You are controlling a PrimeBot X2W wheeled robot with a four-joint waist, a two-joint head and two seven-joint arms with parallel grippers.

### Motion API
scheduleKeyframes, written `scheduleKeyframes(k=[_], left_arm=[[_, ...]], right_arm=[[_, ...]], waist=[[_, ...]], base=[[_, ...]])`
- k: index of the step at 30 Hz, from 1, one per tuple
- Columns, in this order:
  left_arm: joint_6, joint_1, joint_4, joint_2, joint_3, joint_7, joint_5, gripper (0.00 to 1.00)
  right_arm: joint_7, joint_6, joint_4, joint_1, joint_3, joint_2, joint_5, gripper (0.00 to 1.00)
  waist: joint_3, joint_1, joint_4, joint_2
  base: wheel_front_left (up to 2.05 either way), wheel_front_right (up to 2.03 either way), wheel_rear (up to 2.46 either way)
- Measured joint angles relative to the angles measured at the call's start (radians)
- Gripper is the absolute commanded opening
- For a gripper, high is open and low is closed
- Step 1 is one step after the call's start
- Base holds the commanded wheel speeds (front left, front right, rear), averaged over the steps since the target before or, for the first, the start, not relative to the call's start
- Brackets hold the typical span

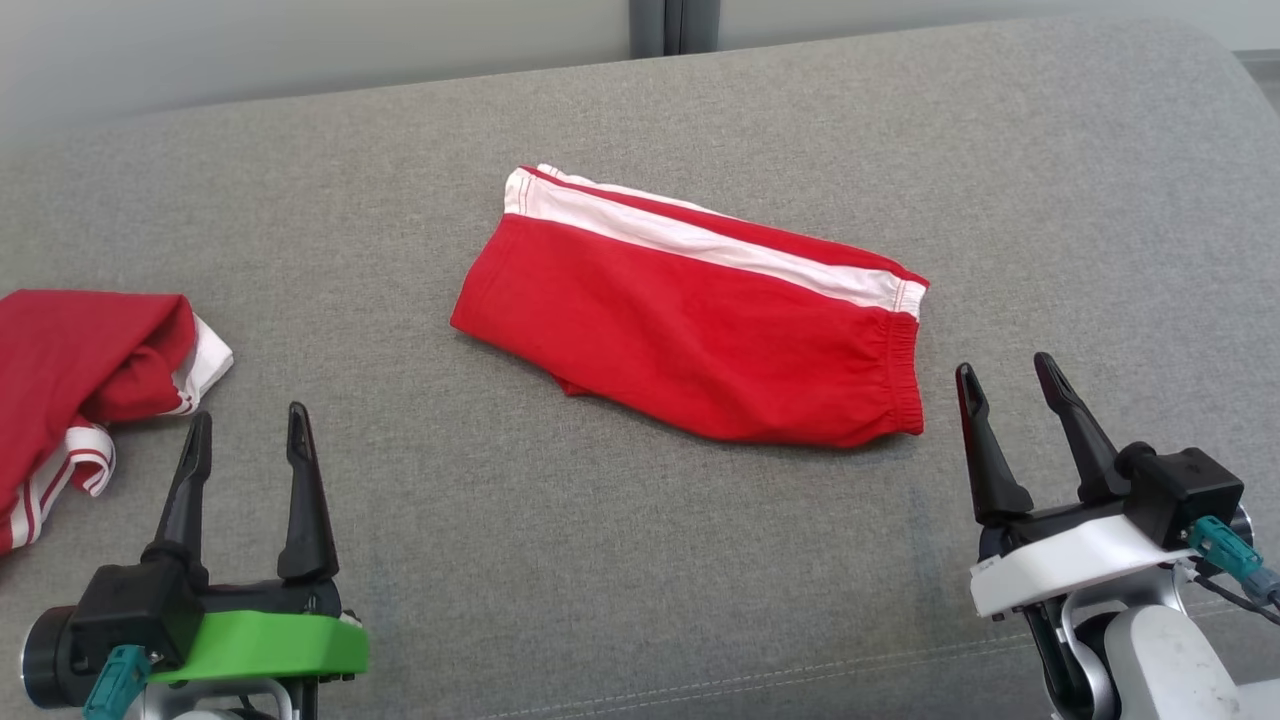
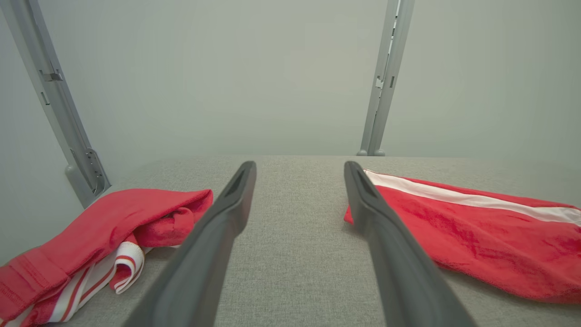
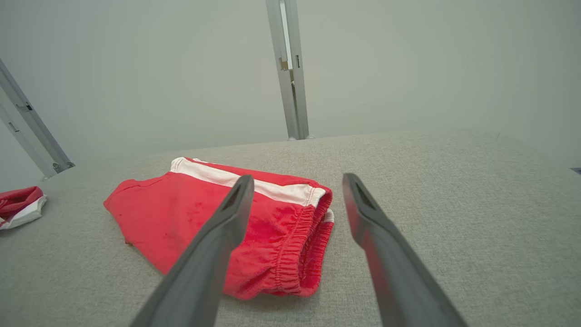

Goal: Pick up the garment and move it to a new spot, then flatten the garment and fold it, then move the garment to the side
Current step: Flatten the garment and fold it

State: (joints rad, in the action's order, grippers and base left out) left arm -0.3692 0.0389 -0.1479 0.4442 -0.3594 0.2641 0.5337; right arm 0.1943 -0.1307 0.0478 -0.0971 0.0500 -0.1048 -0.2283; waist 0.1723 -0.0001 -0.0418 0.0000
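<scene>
While left gripper (image 1: 250,410) and right gripper (image 1: 1005,363) stand spread, empty, folded garment (image 1: 700,320) lies ahead between them, nearer right one.

Garment (image 1: 690,330), centre: red with a white side band split by a thin red line; second garment (image 1: 70,370), 9 o'clock: red, white trim striped red; worktop (image 1: 500,560): grey weave; left tool (image 1: 247,415), 7 o'clock: black and green; right tool (image 1: 1005,365), 4 o'clock: black and white.

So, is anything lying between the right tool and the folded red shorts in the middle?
Nothing visible. Only bare grey cushion separates the open right tool from the shorts, whose waistband end faces it. The other red garment lies far off, beside the left tool.
</scene>
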Motion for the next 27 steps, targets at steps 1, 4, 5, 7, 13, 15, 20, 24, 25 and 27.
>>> scheduleKeyframes(k=[1, 4, 5, 7, 13, 15, 20, 24, 25, 27], left_arm=[[0.014, -0.008, 0.002, -0.01, 0.003, 0.0, -0.007, 1.0], [0.027, -0.008, 0.009, -0.02, 0.011, 0.0, -0.013, 1.0], [0.035, -0.008, 0.015, -0.022, 0.014, 0.0, -0.017, 1.0], [0.046, -0.008, 0.023, -0.026, 0.023, 0.0, -0.024, 1.0], [0.079, -0.008, 0.044, -0.05, 0.036, 0.0, -0.037, 1.0], [0.091, -0.006, 0.053, -0.056, 0.038, 0.0, -0.043, 1.0], [0.123, 0.022, 0.076, -0.076, 0.033, 0.0, -0.051, 1.0], [0.171, 0.096, 0.115, -0.083, -0.001, -0.023, -0.045, 1.0], [0.189, 0.125, 0.129, -0.086, -0.015, -0.038, -0.042, 1.0], [0.229, 0.187, 0.164, -0.092, -0.042, -0.072, -0.036, 1.0]], right_arm=[[-0.004, 0.0, -0.002, 0.011, 0.0, 0.003, 0.001, 1.0], [-0.008, 0.0, -0.003, 0.014, 0.001, 0.005, 0.001, 1.0], [-0.01, 0.0, -0.005, 0.014, 0.002, 0.006, 0.001, 1.0], [-0.013, 0.0, -0.007, 0.016, 0.005, 0.008, 0.001, 1.0], [-0.018, 0.0, -0.011, 0.02, 0.004, 0.01, 0.001, 1.0], [-0.018, 0.0, -0.013, 0.02, 0.002, 0.012, 0.001, 1.0], [-0.021, 0.0, -0.019, 0.019, 0.001, 0.015, 0.002, 1.0], [-0.026, 0.0, -0.03, 0.013, -0.002, 0.018, 0.002, 1.0], [-0.027, 0.0, -0.033, 0.01, -0.002, 0.019, 0.002, 1.0], [-0.03, 0.0, -0.039, 0.005, -0.002, 0.02, 0.002, 1.0]], waist=[[-0.013, 0.0, 0.003, 0.0], [-0.021, 0.0, 0.007, 0.0], [-0.024, 0.0, 0.008, 0.0], [-0.028, 0.0, 0.009, 0.0], [-0.029, 0.0, 0.012, 0.0], [-0.026, 0.0, 0.014, 0.0], [-0.016, 0.0, 0.017, 0.0], [0.003, 0.0, 0.018, 0.0], [0.01, 0.0, 0.018, 0.0], [0.025, 0.0, 0.017, 0.0]], base=[[0.0, 0.0, 0.0], [0.0, 0.0, 0.0], [0.0, 0.0, 0.0], [0.0, 0.0, 0.0], [0.0, 0.0, 0.0], [0.0, 0.0, 0.0], [0.0, 0.0, 0.0], [0.0, 0.0, 0.0], [0.0, 0.0, 0.0], [0.0, 0.0, 0.0]])
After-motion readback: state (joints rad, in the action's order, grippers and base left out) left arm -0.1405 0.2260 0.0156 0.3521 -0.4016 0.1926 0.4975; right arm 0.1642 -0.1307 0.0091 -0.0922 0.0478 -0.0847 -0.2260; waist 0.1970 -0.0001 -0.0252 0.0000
